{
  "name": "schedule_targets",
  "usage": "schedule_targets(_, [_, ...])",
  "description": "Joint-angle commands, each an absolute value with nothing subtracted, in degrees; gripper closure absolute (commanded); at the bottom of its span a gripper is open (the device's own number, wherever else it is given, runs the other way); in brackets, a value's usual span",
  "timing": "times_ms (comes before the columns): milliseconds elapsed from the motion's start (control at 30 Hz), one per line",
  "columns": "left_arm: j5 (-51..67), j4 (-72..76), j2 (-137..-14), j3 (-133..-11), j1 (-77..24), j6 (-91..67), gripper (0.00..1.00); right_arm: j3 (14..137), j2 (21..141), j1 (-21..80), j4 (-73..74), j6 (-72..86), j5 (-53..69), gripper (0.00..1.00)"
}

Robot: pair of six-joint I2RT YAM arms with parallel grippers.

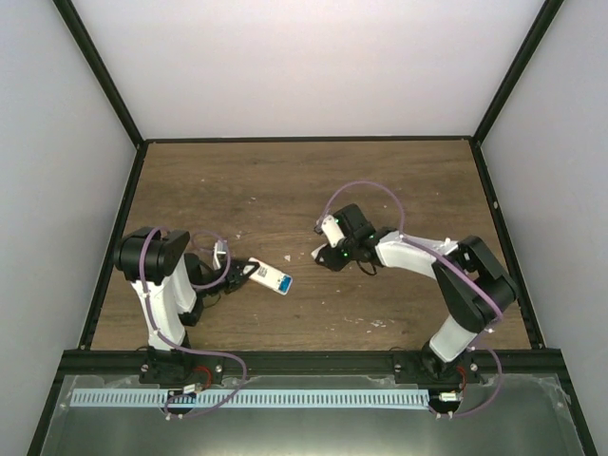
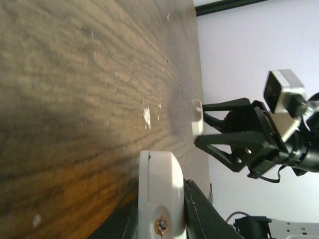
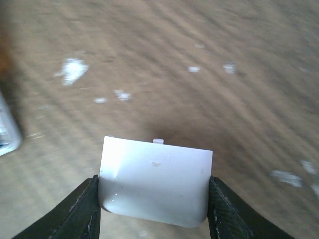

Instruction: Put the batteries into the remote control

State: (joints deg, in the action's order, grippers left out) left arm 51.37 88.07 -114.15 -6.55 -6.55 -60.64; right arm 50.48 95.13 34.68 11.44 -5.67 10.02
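The white remote control (image 1: 269, 276) lies low over the wooden table, and my left gripper (image 1: 239, 275) is shut on its near end. A bright-blue patch, the batteries (image 1: 284, 282), shows at the remote's far end. In the left wrist view the remote (image 2: 162, 184) fills the space between my fingers (image 2: 199, 211). My right gripper (image 1: 323, 255) is shut on the small white squarish cover piece (image 3: 155, 181) and holds it just above the table, to the right of the remote. The cover (image 2: 197, 115) and the right gripper (image 2: 207, 130) also show in the left wrist view.
The wooden table (image 1: 285, 180) has white scuff marks (image 3: 72, 69) and is ringed by a black frame (image 1: 304, 141) and white walls. The remote's end (image 3: 6, 130) shows at the left edge of the right wrist view. A metal tray (image 1: 313, 418) lies in front of the arm bases.
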Motion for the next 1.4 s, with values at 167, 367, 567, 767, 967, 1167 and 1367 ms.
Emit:
schedule_targets(167, [52.9, 91.9, -115.4, -2.0, -6.7, -55.2, 1.00, 45.3, 88.3, 42.0, 9.7, -8.6, 17.1, 0.61])
schedule_targets(367, [53.2, 91.9, -115.1, -1.4, -6.6, -54.6, 1.00, 45.7, 88.6, 45.1, 9.7, -8.9, 18.3, 0.61])
schedule_targets(567, [53.7, 91.9, -114.9, -1.6, -6.6, -54.8, 1.00, 44.9, 86.5, 46.3, 8.0, -7.0, 22.9, 0.61])
schedule_targets(767, [54.2, 91.9, -115.9, -2.2, -6.7, -54.9, 1.00, 43.7, 87.4, 48.6, 4.4, -5.5, 24.0, 0.61])
schedule_targets(967, [54.3, 91.9, -116.1, -2.2, -6.7, -54.7, 1.00, 44.9, 91.0, 51.1, 2.9, -5.4, 23.6, 0.61])
schedule_targets(1167, [54.3, 91.9, -116.1, -2.3, -6.7, -54.7, 1.00, 46.3, 94.1, 52.1, 2.2, -5.3, 21.8, 0.61])
schedule_targets(1367, [54.1, 91.9, -116.2, -2.3, -6.6, -54.7, 1.00, 46.8, 94.8, 52.5, 1.5, -4.3, 22.4, 0.61])
